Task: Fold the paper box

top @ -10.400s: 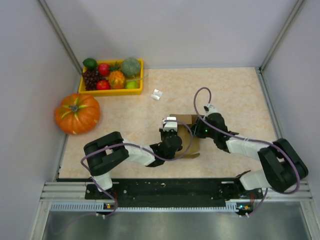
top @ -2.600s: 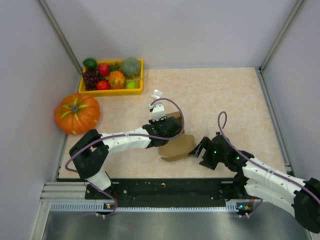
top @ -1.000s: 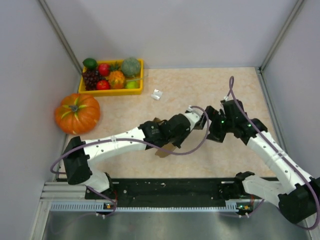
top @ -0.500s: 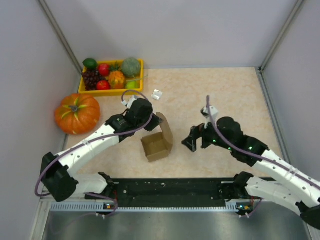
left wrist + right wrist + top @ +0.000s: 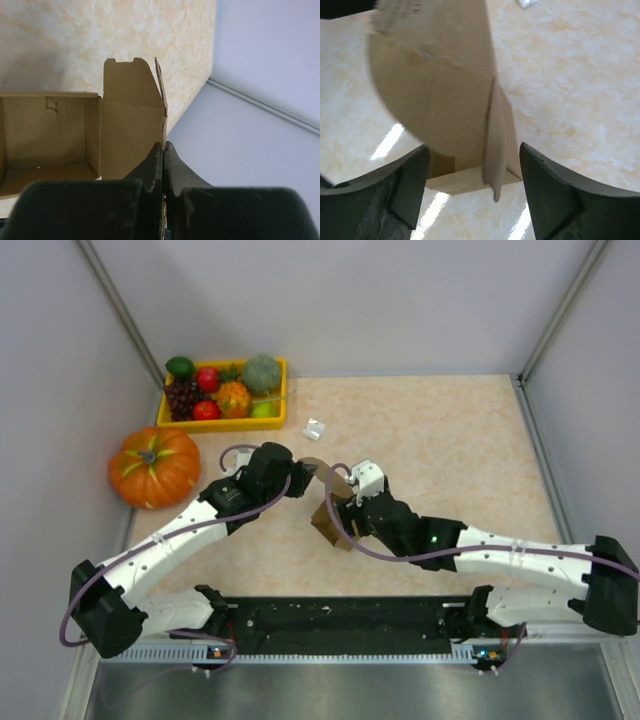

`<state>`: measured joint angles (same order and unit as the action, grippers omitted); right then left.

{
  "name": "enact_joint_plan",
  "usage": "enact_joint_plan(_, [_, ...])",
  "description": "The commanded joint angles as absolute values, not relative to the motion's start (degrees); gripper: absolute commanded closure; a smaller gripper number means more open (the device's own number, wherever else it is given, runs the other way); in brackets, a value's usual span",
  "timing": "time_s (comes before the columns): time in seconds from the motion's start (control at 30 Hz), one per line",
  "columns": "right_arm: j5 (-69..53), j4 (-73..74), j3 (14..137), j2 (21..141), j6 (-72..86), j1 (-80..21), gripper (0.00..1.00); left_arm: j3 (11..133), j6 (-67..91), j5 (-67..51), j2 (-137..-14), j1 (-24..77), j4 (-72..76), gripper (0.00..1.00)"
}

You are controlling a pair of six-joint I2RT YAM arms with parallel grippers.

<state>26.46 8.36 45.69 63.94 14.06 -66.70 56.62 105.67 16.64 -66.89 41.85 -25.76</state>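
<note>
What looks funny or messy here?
The box looks tipped instead of sitting flat. The left claw pinches one of its flaps, and the right claw is open right beside it. A small white scrap lies alone on the table near the fruit tray.

White arms (image 5: 170, 540), black joints (image 5: 262, 472), looping purple cables (image 5: 62, 625)

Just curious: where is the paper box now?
The paper box sits centrally in the top view, its flap pinched by the left fingers, the right fingers either side.
</note>
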Motion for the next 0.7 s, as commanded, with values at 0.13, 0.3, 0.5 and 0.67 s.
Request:
enact_joint_plan(0.13, [37.56, -3.86, 44.83, 66.71, 12.75, -61.89, 0.83, 58.53, 91.77, 21.86, -62.95, 41.4, -25.49, 0.23])
enact_joint_plan(0.3, [6.41, -9.66, 36.76, 60.57, 6.24, -49.42, 1.0, 54.25, 47.26, 21.18, -53.2, 41.4, -13.92, 0.04])
enact_joint_plan(0.5, [-15.97, -12.22, 35.59, 60.29, 6.69, -35.6, 1.0, 25.88, 25.41, 18.91, -32.36, 41.4, 6.2, 0.09])
enact_joint_plan(0.67, [-31.62, -19.95, 34.8, 62.4, 10.81, -29.01, 1.0, 18.02, 18.73, 10.48, -38.83, 40.44, 26.74, 0.02])
